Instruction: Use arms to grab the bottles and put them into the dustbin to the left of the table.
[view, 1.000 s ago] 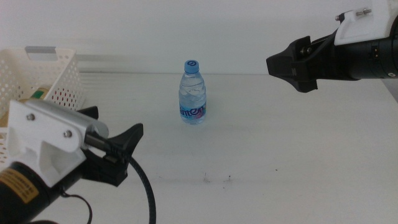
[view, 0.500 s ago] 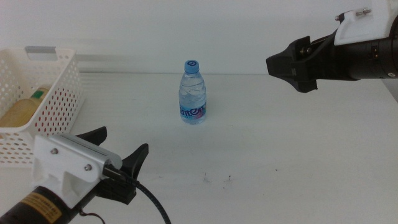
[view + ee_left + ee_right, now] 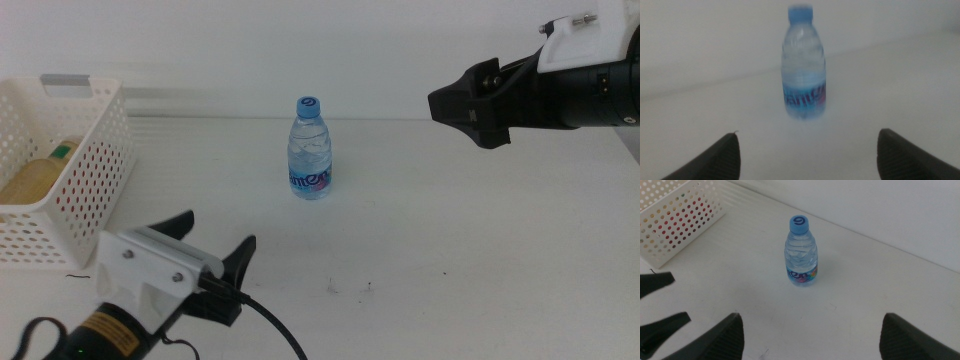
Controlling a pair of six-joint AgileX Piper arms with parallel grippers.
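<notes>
A small clear water bottle [image 3: 311,150] with a blue cap stands upright at the middle of the white table [image 3: 450,250]. My left gripper [image 3: 212,240] is low at the front left, open, pointing at the bottle [image 3: 804,75] from a distance, nothing between its jaws. High at the right hangs my right gripper [image 3: 465,103], open and empty, looking down on the bottle [image 3: 801,252]. The white perforated dustbin [image 3: 95,165] stands at the table's left. A yellow tea bottle [image 3: 35,178] lies in it, and something red shows through its holes.
The dustbin [image 3: 680,215] also shows in the right wrist view, with the left gripper's two black fingertips [image 3: 660,280] near that picture's edge. A few dark specks [image 3: 350,288] mark the table in front of the bottle. A white wall stands behind the table.
My left arm has drawn away from the dustbin, moving right and lower in the middle view, with its jaws still open. The bottle and the right arm have not moved.
</notes>
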